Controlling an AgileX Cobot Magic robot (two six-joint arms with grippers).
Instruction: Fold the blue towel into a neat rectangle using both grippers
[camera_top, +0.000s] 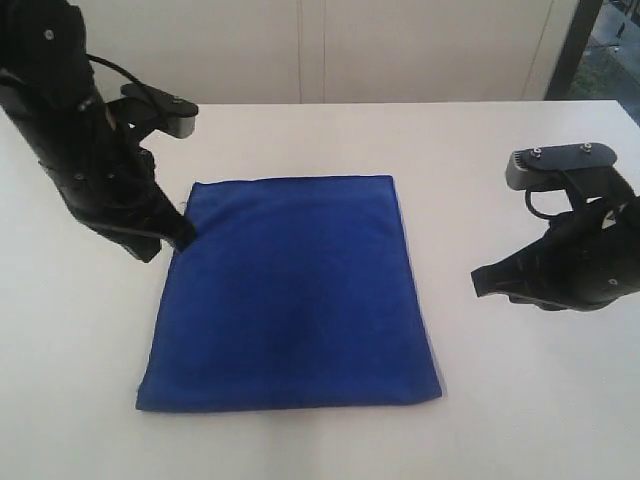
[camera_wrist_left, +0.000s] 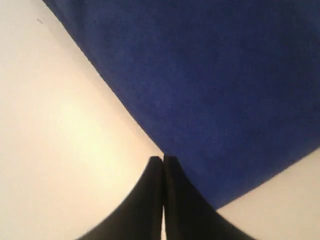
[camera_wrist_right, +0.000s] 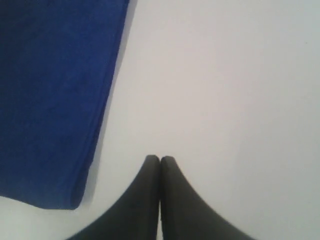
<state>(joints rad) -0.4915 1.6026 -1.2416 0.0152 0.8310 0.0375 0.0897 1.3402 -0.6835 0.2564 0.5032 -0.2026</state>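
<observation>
- The blue towel is a deep royal blue all over, plain, with no print or stripe. A thin pale lilac line runs along its right-hand edge in the exterior view.
- The table is plain white. In the left wrist view it takes a warm cream tint.
- The left gripper and the right gripper are matt black.
- The left arm's block and the right arm's block are grey.
- The wall is off-white.

The blue towel is soft, matt cloth with a fine, slightly fuzzy nap. The table is smooth and white, with a faint sheen. The left gripper and the right gripper look like smooth, matt black plastic.
</observation>
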